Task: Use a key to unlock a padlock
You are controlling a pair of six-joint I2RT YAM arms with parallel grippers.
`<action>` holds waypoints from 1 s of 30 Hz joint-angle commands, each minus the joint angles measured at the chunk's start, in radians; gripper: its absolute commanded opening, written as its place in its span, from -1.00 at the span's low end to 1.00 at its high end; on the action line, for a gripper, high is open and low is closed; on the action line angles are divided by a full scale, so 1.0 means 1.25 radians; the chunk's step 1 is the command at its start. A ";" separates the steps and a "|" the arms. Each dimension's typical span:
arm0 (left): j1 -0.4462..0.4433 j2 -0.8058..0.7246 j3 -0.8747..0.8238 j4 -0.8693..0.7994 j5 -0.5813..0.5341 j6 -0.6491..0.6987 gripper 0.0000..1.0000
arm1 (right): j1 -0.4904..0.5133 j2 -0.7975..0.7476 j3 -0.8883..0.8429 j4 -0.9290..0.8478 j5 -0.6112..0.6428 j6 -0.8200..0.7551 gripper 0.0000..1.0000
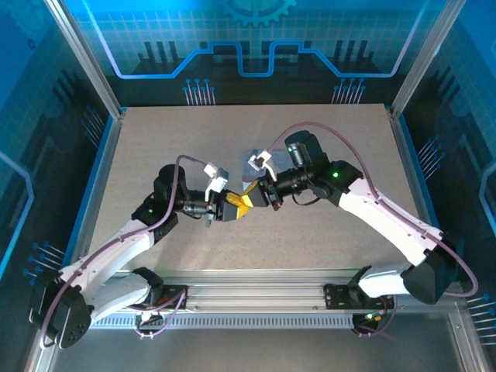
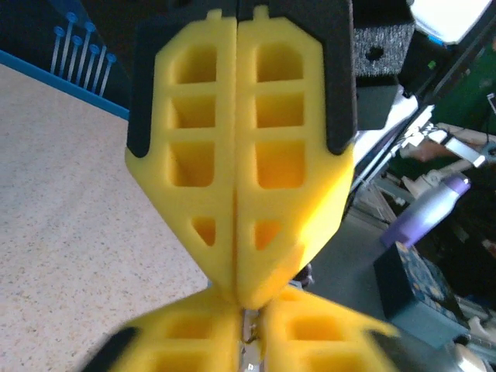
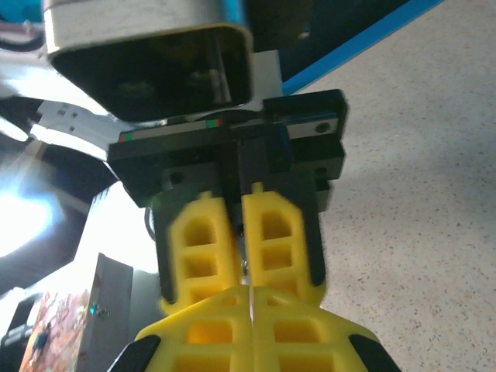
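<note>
At centre frame, the right tool [image 1: 248,199] clamps the key [image 3: 252,298]. The left tool [image 1: 235,208], tip to tip, stands slightly apart, seemingly for a handover.

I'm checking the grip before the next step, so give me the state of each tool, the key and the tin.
right tool, shut on the key.
left tool, slightly open, with the key's other end in its gap.
key, off the table, bridging the two tools, which are tip to tip.
tin, on the table behind the right arm; lid state unclear.
</note>
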State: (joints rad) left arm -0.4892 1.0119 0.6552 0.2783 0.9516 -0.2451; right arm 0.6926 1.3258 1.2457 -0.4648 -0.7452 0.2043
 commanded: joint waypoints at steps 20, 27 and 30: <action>0.033 -0.019 -0.166 0.510 -0.206 -0.433 0.08 | -0.016 -0.079 -0.154 0.357 0.153 0.319 -1.00; 0.032 0.058 -0.169 0.640 -0.196 -0.501 -0.09 | -0.015 -0.080 -0.175 0.401 0.170 0.354 -1.00; 0.032 0.080 -0.168 0.681 -0.195 -0.521 -0.15 | -0.012 -0.081 -0.178 0.409 0.177 0.357 -1.00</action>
State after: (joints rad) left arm -0.4515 1.0966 0.4347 1.0039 0.6884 -0.8501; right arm 0.6796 1.2453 1.0351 -0.0055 -0.5442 0.6296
